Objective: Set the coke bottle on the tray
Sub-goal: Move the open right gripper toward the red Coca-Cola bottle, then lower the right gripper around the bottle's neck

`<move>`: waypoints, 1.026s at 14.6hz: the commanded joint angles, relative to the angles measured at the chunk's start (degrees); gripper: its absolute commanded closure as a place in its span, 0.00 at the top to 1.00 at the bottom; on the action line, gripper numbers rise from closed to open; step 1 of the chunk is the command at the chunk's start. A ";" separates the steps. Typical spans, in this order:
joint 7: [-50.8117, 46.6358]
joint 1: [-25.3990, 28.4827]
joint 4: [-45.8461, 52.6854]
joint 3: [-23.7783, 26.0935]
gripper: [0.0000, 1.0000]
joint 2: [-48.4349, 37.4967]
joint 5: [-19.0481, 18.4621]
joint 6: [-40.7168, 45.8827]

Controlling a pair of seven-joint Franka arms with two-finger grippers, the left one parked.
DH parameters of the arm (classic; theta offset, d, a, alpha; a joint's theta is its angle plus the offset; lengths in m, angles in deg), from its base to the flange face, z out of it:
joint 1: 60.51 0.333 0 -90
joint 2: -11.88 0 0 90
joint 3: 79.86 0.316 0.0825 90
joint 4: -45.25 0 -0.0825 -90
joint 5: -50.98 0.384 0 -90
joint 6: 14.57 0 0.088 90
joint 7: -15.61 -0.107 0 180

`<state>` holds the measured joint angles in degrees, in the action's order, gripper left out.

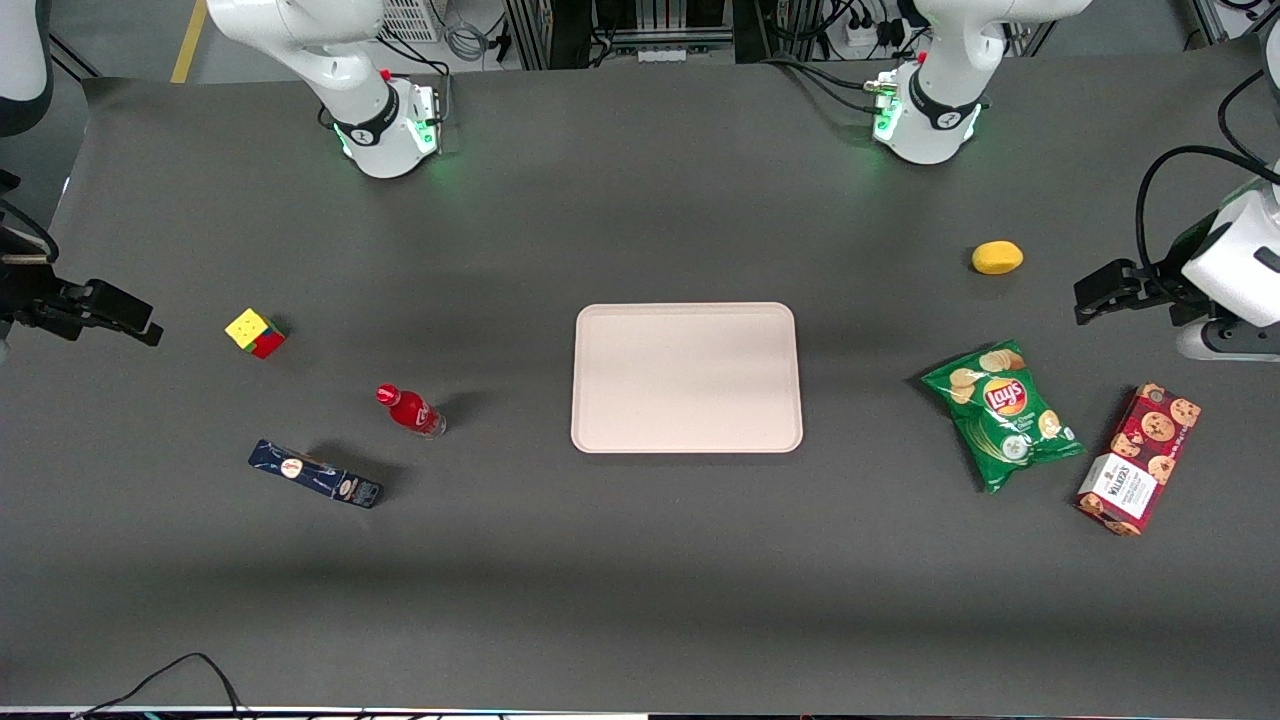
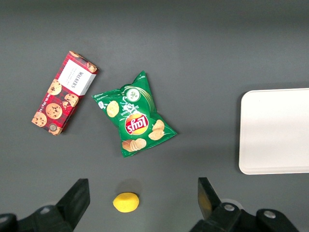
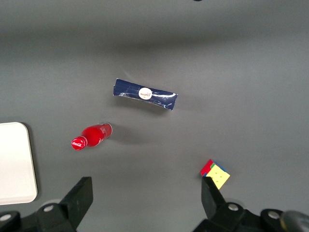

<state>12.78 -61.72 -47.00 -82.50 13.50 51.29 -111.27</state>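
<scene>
Coke bottle (image 1: 409, 410) beside tray (image 1: 686, 436), gripper (image 3: 147, 198) fingers apart

The coke bottle (image 1: 410, 410) is lying on the bench (image 1: 640, 600) beside the tray (image 1: 686, 378), toward the working arm's end, with the tool (image 1: 110, 312) hovering well apart.

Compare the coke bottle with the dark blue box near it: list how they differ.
The coke bottle is round and red with a red cap; the blue box is flat-sided, oblong and dark blue. The bottle is the shorter; the box is longer. The bottle lies farther from the front camera than the box and closer to the tray. Both rest on the table, off the tray, untouched; the end effector is open, toward the working arm's end.
</scene>
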 commanded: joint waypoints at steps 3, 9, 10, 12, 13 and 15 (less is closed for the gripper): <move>-0.16 0.06 -0.04 0.79 1.00 -0.21 -0.66 0.37; -1.39 7.69 -0.39 0.70 1.00 -0.82 -0.48 1.69; -1.56 9.80 -0.39 0.53 1.00 -0.82 -0.48 1.69; -4.53 13.84 -1.09 0.00 1.00 -0.82 -0.48 1.69; -6.38 15.34 -1.53 0.00 1.00 -0.91 -0.48 1.69; -9.46 18.77 -2.23 -0.09 1.00 -0.91 -0.57 1.78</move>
<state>7.83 -47.40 -47.57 -81.59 13.46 51.30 -110.02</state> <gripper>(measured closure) 0.000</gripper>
